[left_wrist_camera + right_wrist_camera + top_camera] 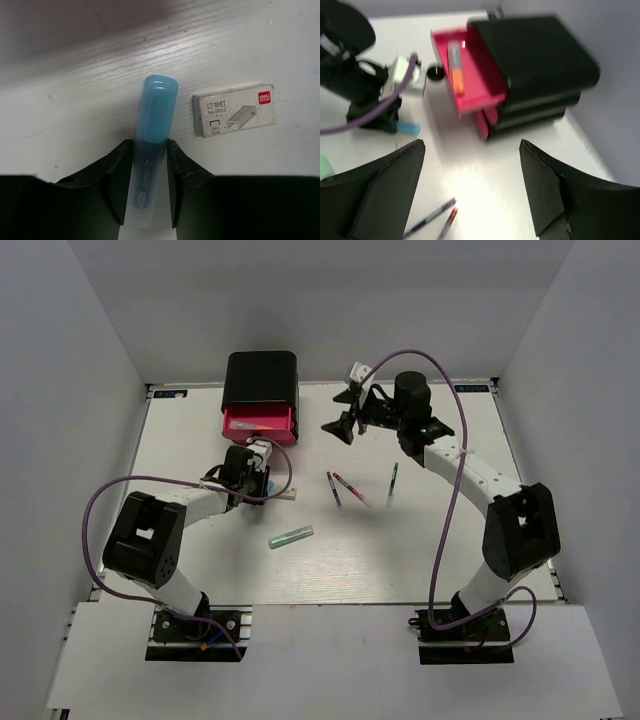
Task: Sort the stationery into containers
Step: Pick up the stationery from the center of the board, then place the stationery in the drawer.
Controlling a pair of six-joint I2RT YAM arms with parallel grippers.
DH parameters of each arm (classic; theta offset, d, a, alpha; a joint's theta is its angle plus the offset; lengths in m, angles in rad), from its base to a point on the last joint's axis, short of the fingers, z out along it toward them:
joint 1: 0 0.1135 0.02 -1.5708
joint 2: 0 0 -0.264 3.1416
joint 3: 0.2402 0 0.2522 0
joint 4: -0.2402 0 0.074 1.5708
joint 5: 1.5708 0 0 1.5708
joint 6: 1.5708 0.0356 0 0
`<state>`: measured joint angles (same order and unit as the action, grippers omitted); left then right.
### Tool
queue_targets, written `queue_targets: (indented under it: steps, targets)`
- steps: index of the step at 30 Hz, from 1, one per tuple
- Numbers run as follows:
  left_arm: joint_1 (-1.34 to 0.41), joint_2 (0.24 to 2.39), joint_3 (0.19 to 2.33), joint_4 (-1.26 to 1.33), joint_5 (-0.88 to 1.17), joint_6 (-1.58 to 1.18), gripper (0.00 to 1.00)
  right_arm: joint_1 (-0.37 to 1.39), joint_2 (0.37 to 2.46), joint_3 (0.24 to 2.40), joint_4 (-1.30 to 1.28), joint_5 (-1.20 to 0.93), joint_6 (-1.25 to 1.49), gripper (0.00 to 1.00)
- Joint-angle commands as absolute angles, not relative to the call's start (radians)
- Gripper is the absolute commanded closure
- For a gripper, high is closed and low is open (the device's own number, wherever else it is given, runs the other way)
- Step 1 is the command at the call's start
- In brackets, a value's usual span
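Observation:
The black rounded box (pixel 260 378) stands at the back left with its top pink drawer (pixel 258 426) pulled open. In the right wrist view the open drawer (pixel 479 75) holds an orange marker (pixel 456 75). My left gripper (pixel 149 150) is low on the table in front of the box, its fingers closed against both sides of a light-blue marker (pixel 156 112). A small white box of staples (pixel 234 110) lies right beside it. My right gripper (pixel 345 412) is open and empty in the air right of the box. A green marker (pixel 291 536) and three thin pens (pixel 350 487) lie mid-table.
The left arm's purple cable (pixel 100 500) loops over the table's left side. In the right wrist view the second drawer (pixel 490 120) stands slightly out, and two pens (pixel 430 217) lie below my open jaws. Grey walls enclose the table.

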<state>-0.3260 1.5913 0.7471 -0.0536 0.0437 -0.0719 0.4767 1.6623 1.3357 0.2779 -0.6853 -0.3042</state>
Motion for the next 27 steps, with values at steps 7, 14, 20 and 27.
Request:
queue_targets:
  steps: [7, 14, 20, 27]
  targets:
    - [-0.373, 1.55, 0.764, -0.178, 0.003, -0.104, 0.82, 0.423, 1.526, 1.154, 0.091, -0.676, -0.396, 0.29]
    - [-0.362, 1.266, 0.75, -0.144, 0.055, -0.114, 0.91, 0.431, 1.486, 1.054, -0.15, -0.897, -0.705, 0.6]
    - [-0.35, 1.192, 0.87, -0.112, 0.1, -0.173, 0.98, 0.431, 1.514, 1.046, -0.192, -0.927, -0.747, 0.65]
    - [-0.35, 1.235, 0.933, 0.083, 0.112, -0.106, 0.96, 0.431, 1.523, 1.043, -0.205, -0.953, -0.773, 0.63]
